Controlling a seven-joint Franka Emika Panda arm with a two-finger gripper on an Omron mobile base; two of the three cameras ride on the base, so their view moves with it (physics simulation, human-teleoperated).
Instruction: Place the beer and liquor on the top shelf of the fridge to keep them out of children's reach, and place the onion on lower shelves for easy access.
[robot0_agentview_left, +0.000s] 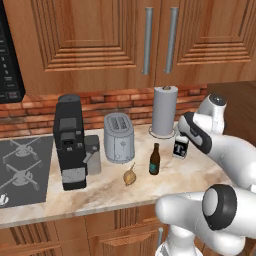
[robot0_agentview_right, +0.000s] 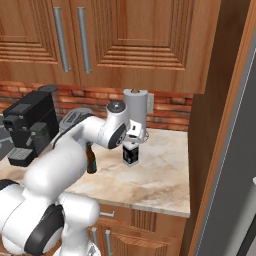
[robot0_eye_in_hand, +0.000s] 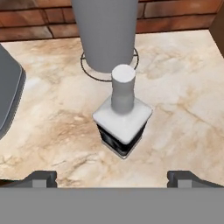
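Marble surface (robot0_agentview_left: 105, 190) holds all 3 items beside the paper-towel roll (robot0_agentview_left: 164, 110); jaws spread above the liquor (robot0_eye_in_hand: 122, 124).

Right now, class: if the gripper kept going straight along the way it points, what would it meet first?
Most likely the liquor: it stands upright, centred between the open gripper fingertips, its white neck toward the camera. The paper towel roll stands behind it. How far off the bottle is cannot be told.
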